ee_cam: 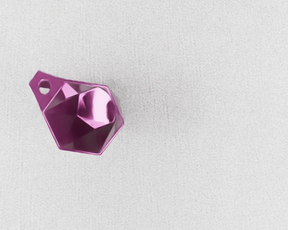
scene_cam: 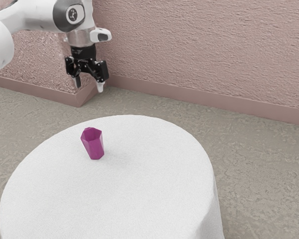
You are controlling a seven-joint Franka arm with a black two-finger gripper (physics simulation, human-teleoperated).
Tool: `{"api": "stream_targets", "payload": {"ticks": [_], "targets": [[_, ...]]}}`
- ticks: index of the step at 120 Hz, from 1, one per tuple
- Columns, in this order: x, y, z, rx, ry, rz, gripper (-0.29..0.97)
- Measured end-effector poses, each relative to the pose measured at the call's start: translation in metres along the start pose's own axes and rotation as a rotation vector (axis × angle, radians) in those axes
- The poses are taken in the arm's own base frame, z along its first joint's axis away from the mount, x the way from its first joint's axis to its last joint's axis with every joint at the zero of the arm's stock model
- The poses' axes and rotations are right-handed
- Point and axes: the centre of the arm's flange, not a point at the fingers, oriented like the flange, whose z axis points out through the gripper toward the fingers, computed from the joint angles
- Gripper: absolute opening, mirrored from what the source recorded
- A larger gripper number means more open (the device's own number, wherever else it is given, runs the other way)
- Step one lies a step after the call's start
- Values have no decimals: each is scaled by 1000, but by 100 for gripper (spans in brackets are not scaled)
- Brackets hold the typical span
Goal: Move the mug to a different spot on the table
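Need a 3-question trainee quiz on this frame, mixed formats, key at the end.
1. True or false: the gripper is shut on the mug.
2. The mug is: A) upright on the table; B) on its side on the table; C) on the floor.
3. Fill in: seen from the wrist view, a ___ with a small hole sticks out from the mug's side.

Key: 1 false, it hangs open, well above the mug. 2 A. 3 handle.

pink textured wall (scene_cam: 199,40), speckled floor (scene_cam: 259,149), white round table (scene_cam: 139,199)
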Motion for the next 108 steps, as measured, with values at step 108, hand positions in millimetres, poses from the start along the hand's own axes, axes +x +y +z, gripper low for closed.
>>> {"api": "stream_targets", "payload": {"ticks": [108], "targets": [[53, -111, 155, -231, -160, -428, 68]]}}
